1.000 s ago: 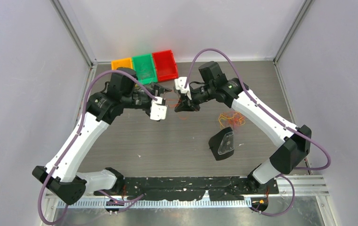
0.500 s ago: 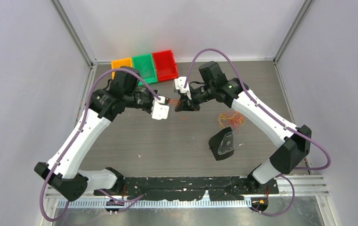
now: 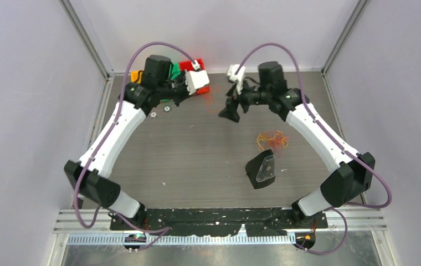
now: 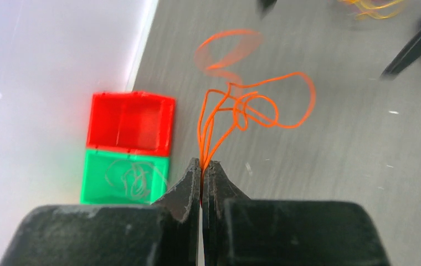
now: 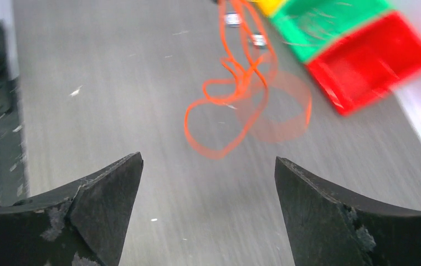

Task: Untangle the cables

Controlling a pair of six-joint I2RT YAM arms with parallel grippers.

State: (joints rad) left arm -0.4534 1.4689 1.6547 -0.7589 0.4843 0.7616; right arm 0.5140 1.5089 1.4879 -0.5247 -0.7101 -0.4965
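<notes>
My left gripper (image 4: 201, 164) is shut on a thin orange cable (image 4: 241, 105), whose loops hang free in front of the tips. In the top view the left gripper (image 3: 205, 88) is raised beside the red bin (image 3: 200, 64), and the orange cable (image 3: 211, 102) dangles below it. My right gripper (image 3: 231, 108) is just to the right of that cable. It stands open (image 5: 208, 160) with nothing between its fingers, the orange cable (image 5: 225, 111) a short way ahead. A small bunch of red, orange and yellow cables (image 3: 272, 139) lies on the table further right.
Orange (image 3: 135, 75), green (image 3: 172, 72) and red bins stand in a row at the back left. The green bin (image 4: 125, 177) holds thin wires. A black holder with a clear piece (image 3: 262, 169) sits near the right arm. Two small washers (image 3: 160, 111) lie under the left arm.
The left gripper shut on the orange cable and carried it back toward the bins. The right gripper opened, let the cable go and drew back to the right.
</notes>
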